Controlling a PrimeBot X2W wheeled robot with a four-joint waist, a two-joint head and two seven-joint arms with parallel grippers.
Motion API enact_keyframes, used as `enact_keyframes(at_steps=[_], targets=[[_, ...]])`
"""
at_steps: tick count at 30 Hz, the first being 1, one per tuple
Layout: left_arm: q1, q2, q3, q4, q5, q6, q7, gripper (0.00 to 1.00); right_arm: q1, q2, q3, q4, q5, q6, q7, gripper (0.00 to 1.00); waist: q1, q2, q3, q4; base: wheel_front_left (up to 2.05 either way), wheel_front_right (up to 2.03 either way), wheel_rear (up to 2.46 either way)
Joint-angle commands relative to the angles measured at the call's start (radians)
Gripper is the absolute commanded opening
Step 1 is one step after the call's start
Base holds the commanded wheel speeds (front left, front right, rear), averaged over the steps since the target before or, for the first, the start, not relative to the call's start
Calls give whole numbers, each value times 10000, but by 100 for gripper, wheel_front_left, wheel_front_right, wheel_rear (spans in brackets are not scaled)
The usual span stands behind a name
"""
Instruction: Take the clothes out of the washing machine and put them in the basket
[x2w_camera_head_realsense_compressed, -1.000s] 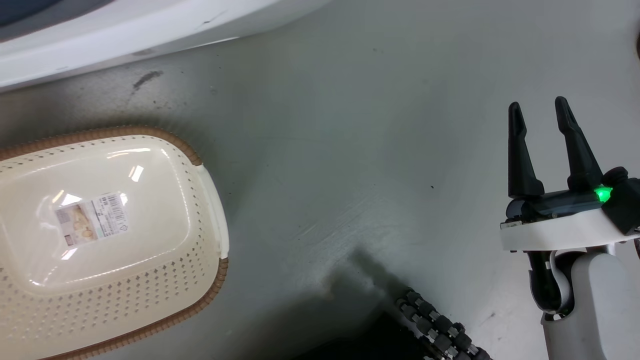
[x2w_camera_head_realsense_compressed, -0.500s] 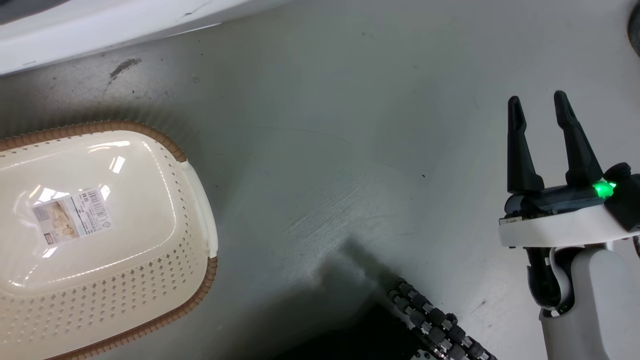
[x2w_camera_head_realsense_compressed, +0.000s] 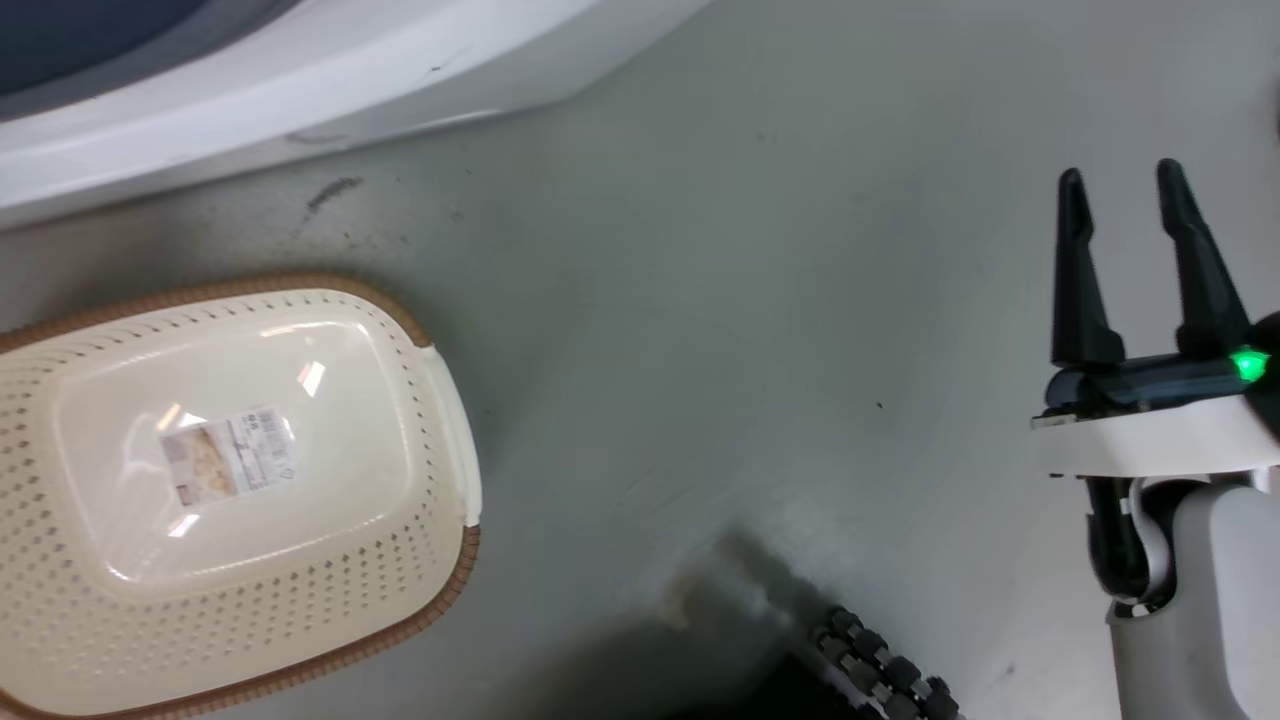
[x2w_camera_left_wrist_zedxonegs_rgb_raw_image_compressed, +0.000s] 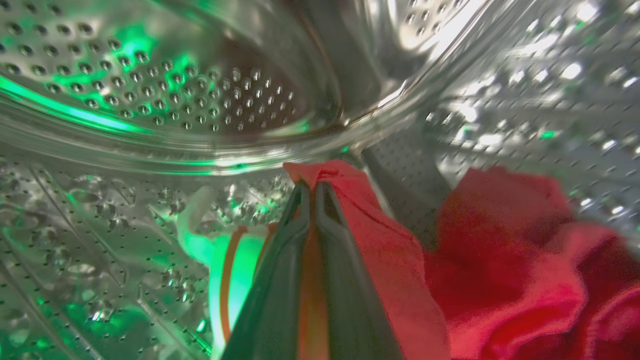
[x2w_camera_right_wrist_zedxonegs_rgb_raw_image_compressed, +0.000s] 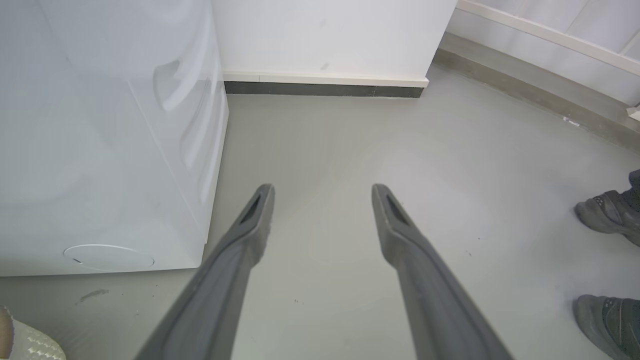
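In the left wrist view my left gripper is inside the steel drum of the washing machine, shut on a fold of the red clothes. More red clothes lie bunched at the lower right of the drum. The white washing machine runs along the top left of the head view and its side fills the left of the right wrist view. The cream basket sits on the floor at the lower left, holding only a label. My right gripper hangs open over bare floor.
Grey floor spreads between the basket and my right gripper. A person's dark shoes stand at the right edge of the right wrist view. A white wall with a dark skirting lies behind. My base's black roller wheel shows at the bottom.
The head picture has shifted down and right since half a second ago, so the camera moved. Basket and right gripper have not kept their places relative to each other.
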Motion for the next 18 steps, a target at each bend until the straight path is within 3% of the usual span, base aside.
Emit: enact_keyframes(at_steps=[1, 11, 16, 18], targets=[[392, -225, 120, 178, -148, 135, -637, 0, -31, -5, -184, -57, -112, -8, -25, 100, 0, 0, -511, 313, 0, 0, 0], [3045, -1717, 438, 1133, -910, 501, -4475, 0, 427, -5, -668, 61, -898, -7, -23, 100, 0, 0, -2338, 1229, 0, 0, 0], [4413, -2317, 671, 831, -1082, 674, -4990, 0, 751, -6, -738, 141, -1259, -7, -25, 100, 0, 0, -3215, 1689, 0, 0, 0], [4874, -2370, 1035, 89, -984, 902, -5008, 0, 843, -6, -776, 134, -1361, -7, -25, 100, 0, 0, -3508, 1854, 0, 0, 0]])
